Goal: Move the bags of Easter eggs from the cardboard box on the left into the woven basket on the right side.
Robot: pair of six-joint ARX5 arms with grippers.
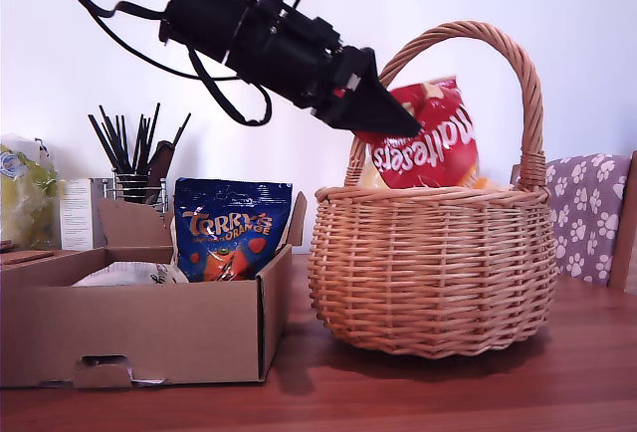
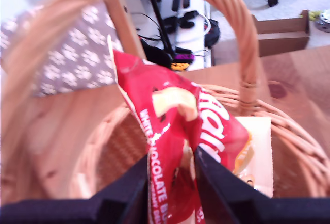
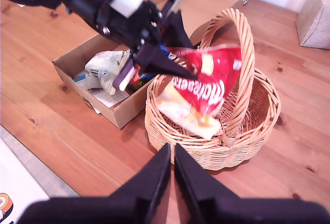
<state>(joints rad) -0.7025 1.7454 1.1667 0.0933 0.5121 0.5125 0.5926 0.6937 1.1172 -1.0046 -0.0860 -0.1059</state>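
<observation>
My first gripper (image 1: pixel 398 123) (image 2: pixel 170 182) (image 3: pixel 170 66) is shut on the red Maltesers bag (image 1: pixel 428 148) (image 2: pixel 175 131) (image 3: pixel 206 84). It holds the bag under the arched handle of the woven basket (image 1: pixel 428 263) (image 2: pixel 299 141) (image 3: pixel 258 131), with the bag's pale lower end dipping below the rim. The cardboard box (image 1: pixel 139 327) (image 3: pixel 124 113) stands at the exterior view's left. In it the blue Terry's Orange bag (image 1: pixel 229 228) stands upright and the white Galaxy bag (image 1: pixel 124 273) (image 3: pixel 105 66) lies flat. My second gripper (image 3: pixel 171 177) hangs high above the table, shut and empty.
A yellow-green crinkly bag (image 1: pixel 25 193) and a holder of dark sticks (image 1: pixel 134 163) stand behind the box. A chair with a paw-print cushion (image 1: pixel 587 213) (image 2: pixel 67 53) is behind the basket at the exterior view's right. A pale box (image 3: pixel 314 12) sits on the wooden table.
</observation>
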